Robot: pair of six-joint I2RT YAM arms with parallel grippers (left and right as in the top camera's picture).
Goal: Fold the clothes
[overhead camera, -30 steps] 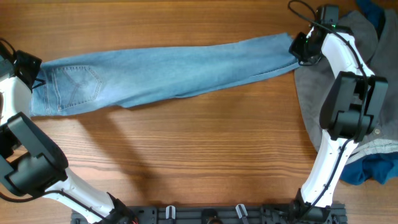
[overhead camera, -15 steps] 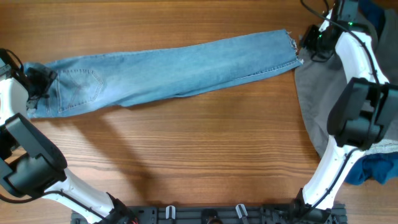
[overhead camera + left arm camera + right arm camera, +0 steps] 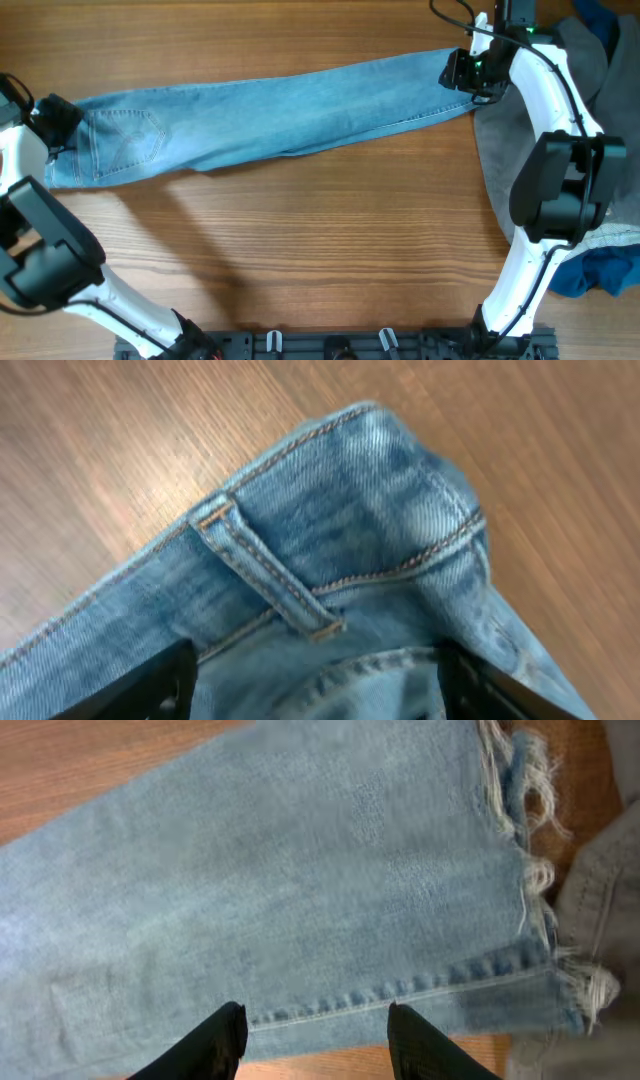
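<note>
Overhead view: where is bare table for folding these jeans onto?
The wooden table is bare in a wide patch below the faded light-blue denim jeans, and in a narrower strip above them. Crowded at right: crumpled grey garment, dark blue cloth.

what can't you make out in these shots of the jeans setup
- jeans, overhead: only one leg shows; the other, if folded beneath, is hidden.
- grey garment, overhead: partly covered by the right arm, cut by the frame edge.
- dark blue cloth, overhead: mostly under the grey garment, cut by the edge.
- left end effector, left wrist view: finger bases cut off at bottom edge; contact with denim unclear.
</note>
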